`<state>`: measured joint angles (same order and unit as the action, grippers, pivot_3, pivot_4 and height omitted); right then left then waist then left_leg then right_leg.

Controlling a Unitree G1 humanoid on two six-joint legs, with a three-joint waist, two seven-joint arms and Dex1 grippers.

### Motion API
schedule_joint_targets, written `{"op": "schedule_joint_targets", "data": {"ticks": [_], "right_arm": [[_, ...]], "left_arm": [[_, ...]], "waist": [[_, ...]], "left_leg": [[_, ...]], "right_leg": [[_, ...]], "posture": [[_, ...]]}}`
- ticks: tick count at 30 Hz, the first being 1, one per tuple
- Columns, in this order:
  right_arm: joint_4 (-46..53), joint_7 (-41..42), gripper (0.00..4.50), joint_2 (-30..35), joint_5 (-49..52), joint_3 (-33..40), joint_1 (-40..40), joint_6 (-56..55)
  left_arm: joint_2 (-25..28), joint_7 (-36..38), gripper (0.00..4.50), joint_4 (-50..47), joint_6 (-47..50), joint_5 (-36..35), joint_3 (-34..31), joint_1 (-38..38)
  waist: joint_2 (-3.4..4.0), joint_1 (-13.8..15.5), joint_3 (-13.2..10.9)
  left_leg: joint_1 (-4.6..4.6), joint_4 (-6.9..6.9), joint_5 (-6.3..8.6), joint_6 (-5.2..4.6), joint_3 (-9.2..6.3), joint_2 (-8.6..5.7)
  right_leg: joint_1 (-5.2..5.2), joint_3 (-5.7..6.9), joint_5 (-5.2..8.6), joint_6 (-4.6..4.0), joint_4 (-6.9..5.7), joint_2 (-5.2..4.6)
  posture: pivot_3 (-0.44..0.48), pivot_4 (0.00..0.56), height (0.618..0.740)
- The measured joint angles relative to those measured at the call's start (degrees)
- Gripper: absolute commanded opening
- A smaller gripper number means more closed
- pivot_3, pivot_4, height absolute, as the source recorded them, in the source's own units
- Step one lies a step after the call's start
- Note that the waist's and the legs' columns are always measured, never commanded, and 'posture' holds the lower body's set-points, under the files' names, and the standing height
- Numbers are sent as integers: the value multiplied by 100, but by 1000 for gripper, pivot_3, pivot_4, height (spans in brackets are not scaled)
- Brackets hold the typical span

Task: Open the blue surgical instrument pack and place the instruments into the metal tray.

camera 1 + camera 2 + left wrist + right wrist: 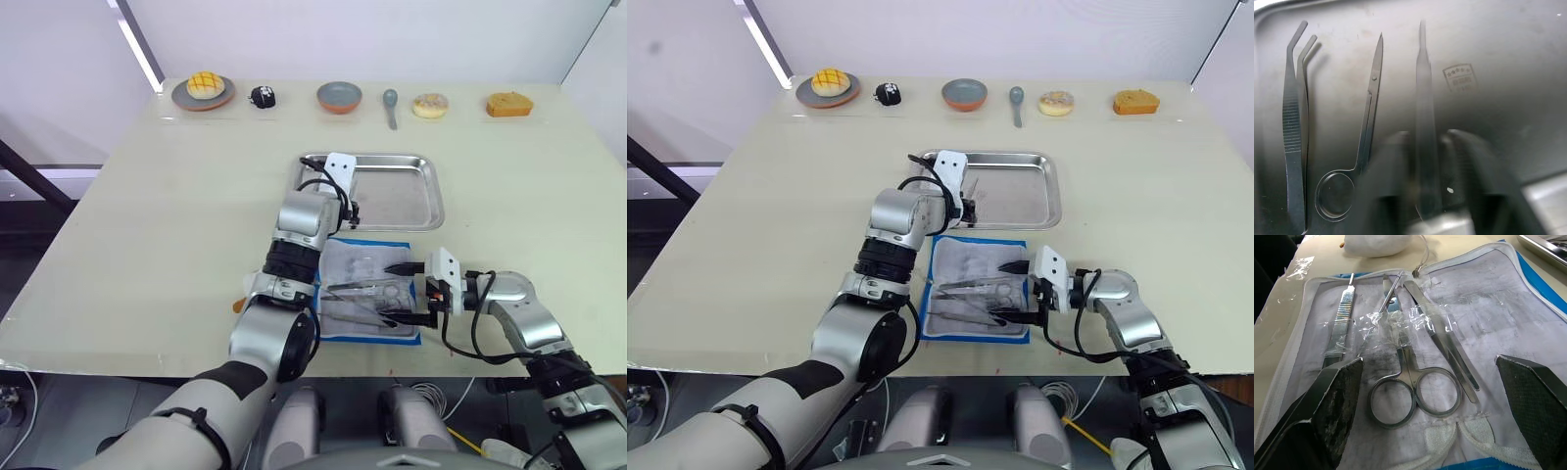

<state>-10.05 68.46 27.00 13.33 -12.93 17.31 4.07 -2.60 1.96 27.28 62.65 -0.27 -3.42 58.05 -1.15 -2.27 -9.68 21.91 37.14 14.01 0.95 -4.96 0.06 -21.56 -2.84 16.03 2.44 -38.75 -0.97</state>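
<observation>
While the left end effector (1427,161) opens around a slim steel tool over the shallow steel tray (423,201), the right end effector (1435,382) gapes wide over silvery scissors (1408,391) in the open blue pouch (392,257); thin, rigid, slippery, best gripped mid-shank.

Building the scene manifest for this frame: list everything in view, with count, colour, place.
blue surgical instrument pack: 1, blue border, whitish lining, lying open at the table's near edge
instruments in pack: scissors, forceps, a handle tool, silvery, under clear film
metal tray: 1, silver, just beyond the pack
instruments in tray: bent tweezers, a ring-handled tool, silvery, lying flat; a straight tool between the left fingers
plate with yellow bun: 1, far edge
small black object: 1, far edge
bowl: 1, grey-blue, far edge
grey spoon: 1, far edge
doughnut: 1, far edge
orange cake piece: 1, far edge
table: 1, pale
left gripper: over the tray, opening around the straight tool
right gripper: open, over the pack
</observation>
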Motion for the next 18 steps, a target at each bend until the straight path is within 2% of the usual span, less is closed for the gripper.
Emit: {"op": "schedule_joint_targets", "data": {"ticks": [2, 4, 6, 11, 14, 17, 18], "right_arm": [[0, 0, 4500, -1, 0, 0, 1, -1], [0, -1, 4500, -1, 0, 0, 2, 0], [0, -2, 4500, -1, 0, 0, 2, -1], [5, -4, 4500, -8, 7, -6, -5, -4], [4, -2, 4500, -8, 14, -4, -10, -9], [-6, -10, 4500, -16, 15, 1, -8, -23], [-12, -12, 4500, -21, 13, 2, -6, -31]], "left_arm": [[-5, -2, 4008, 45, -54, -2, -5, 0], [-16, -24, 4374, 37, -69, -10, -25, 4], [-19, -11, 4374, -35, -67, -74, -50, 3], [341, 706, 4374, -1277, 42, -477, 200, -223], [819, 1493, 4374, -2225, 39, -906, 369, -700], [1534, 2628, 4374, -3034, -354, -1431, 545, -1408], [1929, 3093, 4374, -3266, -724, -1517, 682, -1679]], "waist": [[0, -1, 0], [0, -1, 0], [0, -1, 0], [1, -15, -1], [3, -11, 0], [4, -10, 0], [4, -10, 0]], "left_leg": [[1, 0, 0, 0, 0, 0], [0, 0, 0, 0, 0, 0], [1, 0, -1, 2, 0, 1], [-5, -8, -12, 22, 6, 4], [-9, -13, -14, 25, 5, 7], [-9, -12, -16, 29, 5, 9], [-10, -14, -18, 31, 7, 9]], "right_leg": [[0, 0, 0, 0, 0, 0], [0, 0, 0, 0, 0, 0], [0, 0, 0, 0, 0, 0], [0, -10, -1, -1, -1, 0], [-1, -13, -10, -18, 1, 1], [-1, -12, -10, -19, 1, 0], [0, -10, -11, -20, 2, 1]], "posture": [[0, 150, 740], [0, 150, 740], [0, 150, 740], [0, 150, 740], [0, 150, 740], [0, 150, 740], [0, 150, 740]]}}
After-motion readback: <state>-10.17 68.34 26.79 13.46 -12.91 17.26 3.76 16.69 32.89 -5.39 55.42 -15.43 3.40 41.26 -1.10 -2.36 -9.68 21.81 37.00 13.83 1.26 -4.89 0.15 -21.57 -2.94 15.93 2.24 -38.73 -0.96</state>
